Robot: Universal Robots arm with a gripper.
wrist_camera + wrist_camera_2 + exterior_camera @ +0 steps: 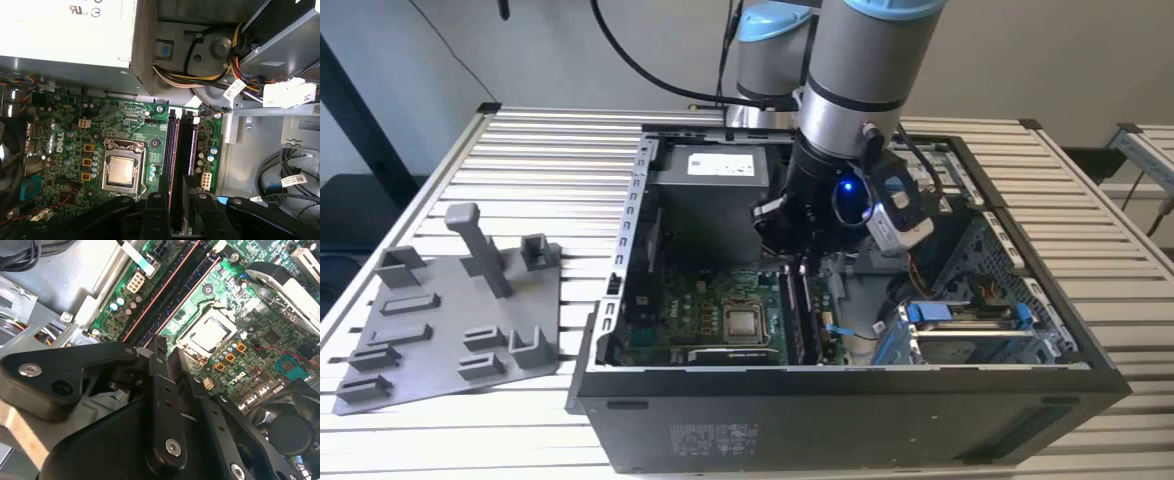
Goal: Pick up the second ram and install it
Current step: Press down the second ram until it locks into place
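Ram edge-on in slots under part-open gripper fingers at 3 o'clock of CPU; misalignment could jam it.

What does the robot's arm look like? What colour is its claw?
The arm is a fat silver tube with pale blue caps at the joints. Black cables loop behind it. Its wrist is black with a small blue light. The claw is black with round screws.
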